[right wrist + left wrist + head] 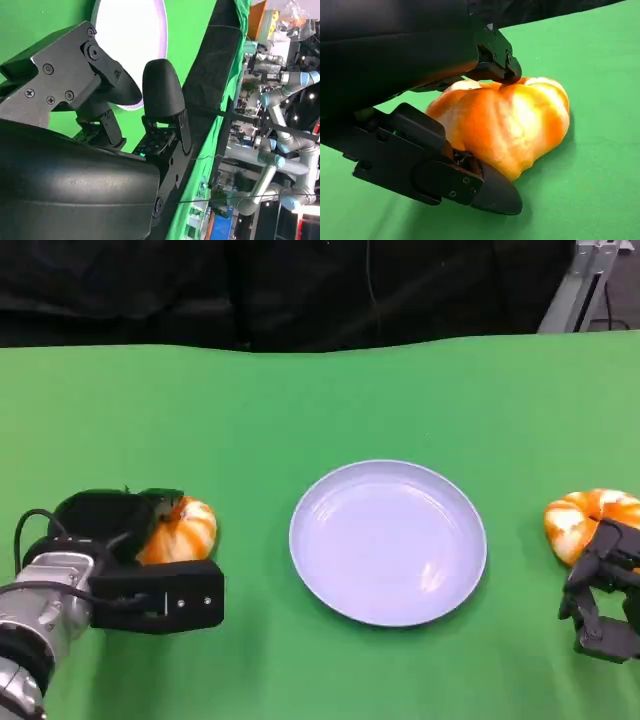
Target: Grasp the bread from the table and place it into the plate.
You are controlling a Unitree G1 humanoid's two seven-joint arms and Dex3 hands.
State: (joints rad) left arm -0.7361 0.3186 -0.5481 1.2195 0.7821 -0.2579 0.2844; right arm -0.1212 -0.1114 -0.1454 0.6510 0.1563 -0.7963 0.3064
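An orange-and-white bread (183,530) lies on the green table at the left. My left hand (125,545) is open around it. In the left wrist view a fingertip (506,70) is at the top of the bread (515,125) and the thumb (490,192) sits by its lower side, with the bread resting on the cloth. The pale blue plate (388,540) stands bare in the middle, to the right of this bread. My right hand (605,592) hangs at the right edge with nothing in it, its fingers (162,92) apart in the right wrist view.
A second orange-and-white bread (585,518) lies at the far right, just beyond my right hand. The green cloth ends at a dark backdrop along the far edge. The right wrist view catches the plate (135,30) and other robot arms beyond the table.
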